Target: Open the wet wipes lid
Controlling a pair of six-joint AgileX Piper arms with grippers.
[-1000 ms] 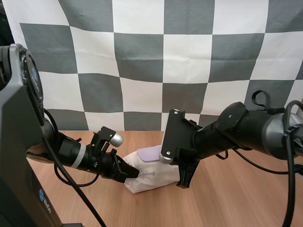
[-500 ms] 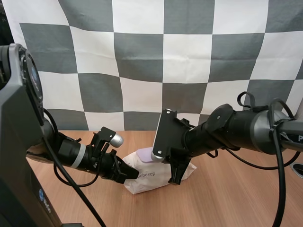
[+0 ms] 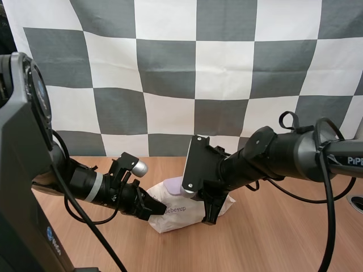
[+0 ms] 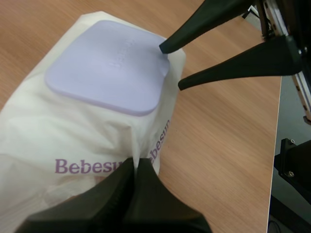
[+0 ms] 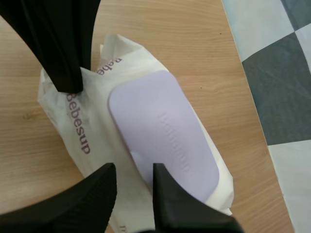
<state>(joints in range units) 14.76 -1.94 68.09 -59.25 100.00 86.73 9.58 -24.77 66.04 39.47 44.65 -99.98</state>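
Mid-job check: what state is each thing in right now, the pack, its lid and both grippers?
wet wipes pack, lying on the table, lid side up, one end pinched.
lid, shut, flat on the pack.
left gripper, shut on the pack's end.
right gripper, open, one tip at the lid's corner.

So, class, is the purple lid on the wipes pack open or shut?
Shut. The lid lies flat on the pack, no edge lifted; the right gripper, fingers open, sits at its edge.

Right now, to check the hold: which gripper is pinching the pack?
The left gripper, shut on the wet wipes pack; the right gripper stands open at the lilac lid.
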